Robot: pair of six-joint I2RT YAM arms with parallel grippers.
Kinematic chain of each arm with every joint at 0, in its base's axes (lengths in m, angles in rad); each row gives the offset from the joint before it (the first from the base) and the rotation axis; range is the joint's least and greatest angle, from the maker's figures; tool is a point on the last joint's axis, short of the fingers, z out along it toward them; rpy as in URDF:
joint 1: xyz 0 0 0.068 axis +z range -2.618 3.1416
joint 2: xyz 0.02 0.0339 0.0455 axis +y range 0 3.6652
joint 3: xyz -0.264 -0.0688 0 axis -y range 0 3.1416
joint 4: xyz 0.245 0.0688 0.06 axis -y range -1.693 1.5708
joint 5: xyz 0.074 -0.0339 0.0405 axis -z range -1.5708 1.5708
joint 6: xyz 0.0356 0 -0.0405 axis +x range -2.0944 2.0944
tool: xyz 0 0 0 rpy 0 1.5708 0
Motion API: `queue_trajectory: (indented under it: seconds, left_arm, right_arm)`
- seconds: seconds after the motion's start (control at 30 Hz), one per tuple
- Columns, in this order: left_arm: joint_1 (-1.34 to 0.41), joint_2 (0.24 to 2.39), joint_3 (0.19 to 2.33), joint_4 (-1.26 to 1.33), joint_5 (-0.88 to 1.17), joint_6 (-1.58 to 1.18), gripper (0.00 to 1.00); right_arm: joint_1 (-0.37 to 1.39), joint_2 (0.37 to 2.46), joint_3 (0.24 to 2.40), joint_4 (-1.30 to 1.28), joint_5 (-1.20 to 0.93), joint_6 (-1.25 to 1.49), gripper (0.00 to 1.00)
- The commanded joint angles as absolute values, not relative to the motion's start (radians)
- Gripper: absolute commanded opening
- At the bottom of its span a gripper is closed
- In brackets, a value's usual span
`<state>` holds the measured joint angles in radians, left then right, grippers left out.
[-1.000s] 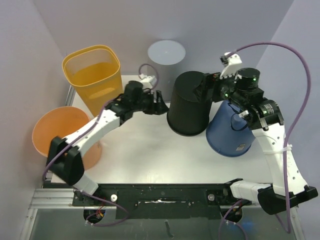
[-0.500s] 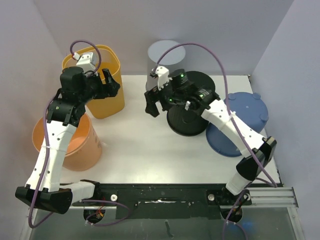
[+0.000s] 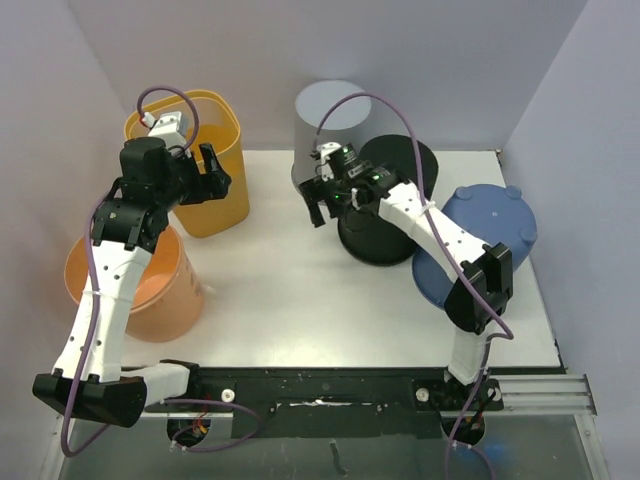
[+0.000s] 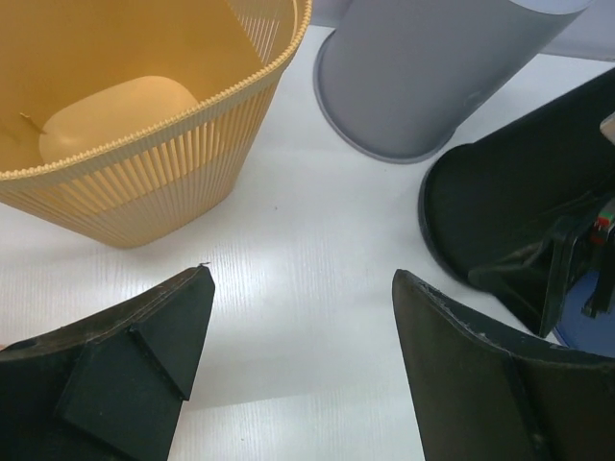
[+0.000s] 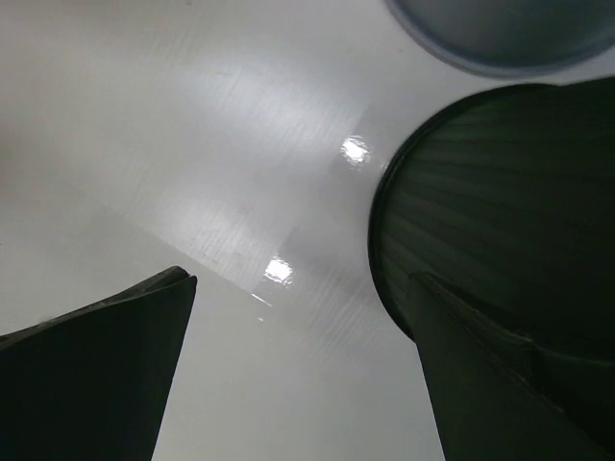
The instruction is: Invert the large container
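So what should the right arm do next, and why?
Probably draw the right gripper away from the black container: it looks already flipped, wide rim on the table, and the open jaws hold nothing.

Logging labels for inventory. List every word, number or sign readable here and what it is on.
None readable. The yellow bin, orange bucket, grey bin, black bin and blue bin show no print.
A faint mark on the grey bin in the left wrist view is too small to read.
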<state>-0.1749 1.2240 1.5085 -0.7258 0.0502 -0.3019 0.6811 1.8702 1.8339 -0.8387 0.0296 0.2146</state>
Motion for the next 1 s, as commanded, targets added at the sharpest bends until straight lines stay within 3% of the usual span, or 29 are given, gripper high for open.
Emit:
queue_trajectory:
  seconds: [0.0,0.23,0.97]
  left_arm:
    - [-0.17,1.224,1.517,-0.696,0.074,-0.296,0.75]
    - [-0.167,1.256,1.517,-0.67,0.279,-0.305,0.76]
    - [-0.167,1.227,1.485,-0.632,0.277,-0.299,0.76]
  right_arm:
    - [0.52,1.81,1.796,-0.82,0.134,0.292,0.98]
    - [0.473,1.791,1.829,-0.794,0.244,0.321,0.98]
    - [0.556,1.831,1.812,-0.717,0.109,0.294,0.98]
